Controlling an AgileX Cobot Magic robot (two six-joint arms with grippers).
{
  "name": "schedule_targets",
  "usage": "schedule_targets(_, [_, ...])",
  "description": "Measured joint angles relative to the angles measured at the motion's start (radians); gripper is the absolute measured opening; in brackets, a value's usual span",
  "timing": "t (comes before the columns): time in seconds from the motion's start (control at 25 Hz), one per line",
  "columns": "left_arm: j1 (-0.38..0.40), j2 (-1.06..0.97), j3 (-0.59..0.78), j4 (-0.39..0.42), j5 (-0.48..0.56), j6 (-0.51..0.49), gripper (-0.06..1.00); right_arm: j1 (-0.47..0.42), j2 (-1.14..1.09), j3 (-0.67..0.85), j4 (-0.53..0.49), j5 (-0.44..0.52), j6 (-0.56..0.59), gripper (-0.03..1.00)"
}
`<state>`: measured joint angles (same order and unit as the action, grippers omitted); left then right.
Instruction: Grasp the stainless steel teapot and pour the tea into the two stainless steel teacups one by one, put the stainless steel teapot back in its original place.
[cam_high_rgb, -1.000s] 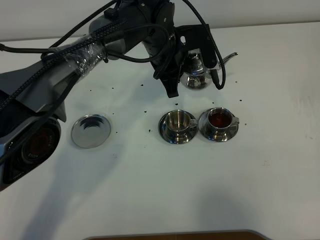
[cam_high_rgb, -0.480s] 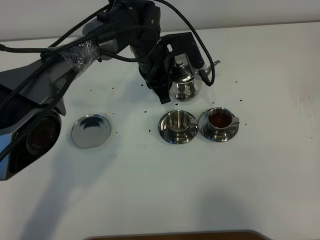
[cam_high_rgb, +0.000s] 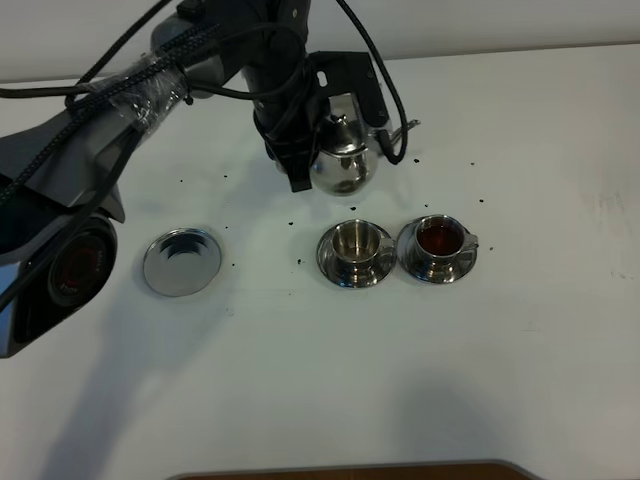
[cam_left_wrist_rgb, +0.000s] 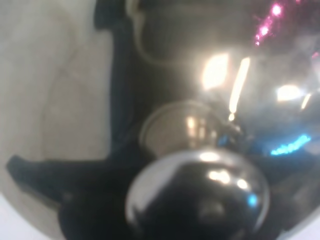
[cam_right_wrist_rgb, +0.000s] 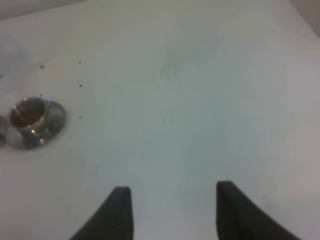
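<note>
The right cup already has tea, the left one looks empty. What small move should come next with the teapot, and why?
Probably bring the spout tip of the teapot over the left cup before tilting. That cup is empty, the right cup holds dark tea, and the spout now ends behind the cups, over the table.

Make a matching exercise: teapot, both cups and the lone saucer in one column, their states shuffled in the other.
Things:
1. teapot
2. left cup
3. right cup
4. lone saucer

States:
A. holds tea
B. bare, left of both cups
C. held by the left gripper
D. on its saucer, no tea in it

Pairs: 1-C, 2-D, 3-A, 4-B
</note>
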<state>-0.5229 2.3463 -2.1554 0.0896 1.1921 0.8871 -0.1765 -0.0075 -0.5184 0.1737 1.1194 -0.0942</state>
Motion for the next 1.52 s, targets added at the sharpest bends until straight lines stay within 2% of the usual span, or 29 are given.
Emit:
schedule_targets(0.28, [0.027, -0.121, 0.016, 0.021, 0.001, 0.019, 0.24, 0.000, 0.000, 0.000, 0.000, 0.000, 0.000, 0.39])
schedule_targets(0.4, [0.042, -0.213, 0.122, 0.027, 0.001, 0.042, 0.24, 0.000, 0.000, 0.000, 0.000, 0.000, 0.000, 0.39])
schedule_targets(0.6, [0.084, -0.384, 0.405, 0.029, -0.027, 0.105, 0.24, 0.000, 0.000, 0.000, 0.000, 0.000, 0.000, 0.39])
schedule_targets(0.8, [0.103, -0.533, 0.677, 0.071, -0.247, 0.230, 0.24, 0.000, 0.000, 0.000, 0.000, 0.000, 0.000, 0.39])
schedule_targets(1.04, [0.103, -0.566, 0.874, 0.139, -0.534, 0.361, 0.24, 0.000, 0.000, 0.000, 0.000, 0.000, 0.000, 0.39])
schedule_targets(1.2, [0.103, -0.566, 0.936, 0.204, -0.653, 0.409, 0.24, 0.000, 0.000, 0.000, 0.000, 0.000, 0.000, 0.39])
schedule_targets(1.52, [0.103, -0.480, 0.944, 0.330, -0.796, 0.416, 0.24, 0.000, 0.000, 0.000, 0.000, 0.000, 0.000, 0.39])
